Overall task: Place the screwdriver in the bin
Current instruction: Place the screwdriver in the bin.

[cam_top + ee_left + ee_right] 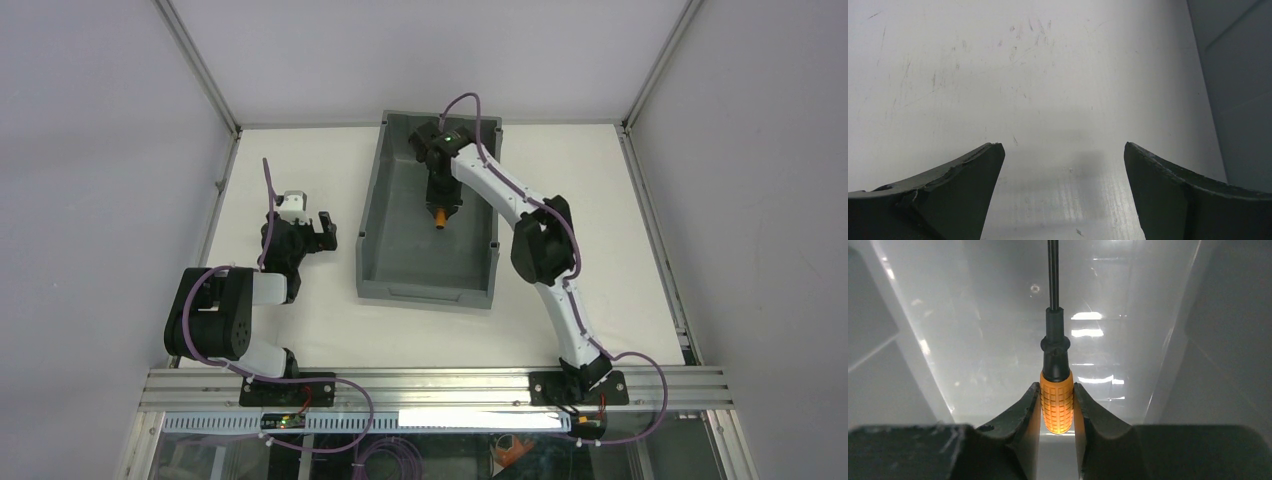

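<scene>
Screwdriver (1057,407) pinched by its orange handle in right tool (440,192), jaws closed tight on it, black shaft pointing away from the tool over the bin floor. It sits within the bin (372,215) outline, far half, with sloping walls well apart on both sides. Left tool (1063,155) spread wide, holding nothing, low over the surface (300,330) left of the bin's wall.

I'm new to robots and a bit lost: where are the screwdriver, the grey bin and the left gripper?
screwdriver (1057,407), right wrist view, on its orange handle.
bin (425,292), top external view, on its near outer wall.
left gripper (1063,150), left wrist view, midway between its open fingertips.
</scene>
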### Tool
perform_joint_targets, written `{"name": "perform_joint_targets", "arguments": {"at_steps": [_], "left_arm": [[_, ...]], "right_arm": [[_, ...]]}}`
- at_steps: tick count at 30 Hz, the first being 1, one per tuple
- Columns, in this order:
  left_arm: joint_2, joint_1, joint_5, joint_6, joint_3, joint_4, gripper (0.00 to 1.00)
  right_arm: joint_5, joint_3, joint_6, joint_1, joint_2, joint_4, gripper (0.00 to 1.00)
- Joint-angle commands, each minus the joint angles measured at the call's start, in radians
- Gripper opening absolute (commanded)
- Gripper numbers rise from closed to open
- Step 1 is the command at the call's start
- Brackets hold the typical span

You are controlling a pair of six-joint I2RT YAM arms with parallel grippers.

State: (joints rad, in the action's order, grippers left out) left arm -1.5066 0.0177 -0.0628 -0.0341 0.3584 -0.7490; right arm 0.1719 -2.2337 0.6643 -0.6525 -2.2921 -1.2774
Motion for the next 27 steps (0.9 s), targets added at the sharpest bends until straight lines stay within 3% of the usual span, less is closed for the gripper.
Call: {"name": "perform_joint_targets", "arguments": {"at_steps": [1,20,27], "left_arm": [[0.0,-0.007,-0.024,0.011,0.015,-0.075,0.99],[0.0,-0.007,-0.025,0.011,0.014,-0.075,0.99],[0.001,-0.007,-0.025,0.011,0.014,-0.076,0.99]], "right_arm": [[0.005,-0.051,0.009,-0.004,-0.038,0.044,0.0],[-0.064,-0.037,-0.01,0.024,-0.147,0.106,0.03],[-0.058,-0.031,-0.015,0.029,-0.166,0.098,0.15]]}}
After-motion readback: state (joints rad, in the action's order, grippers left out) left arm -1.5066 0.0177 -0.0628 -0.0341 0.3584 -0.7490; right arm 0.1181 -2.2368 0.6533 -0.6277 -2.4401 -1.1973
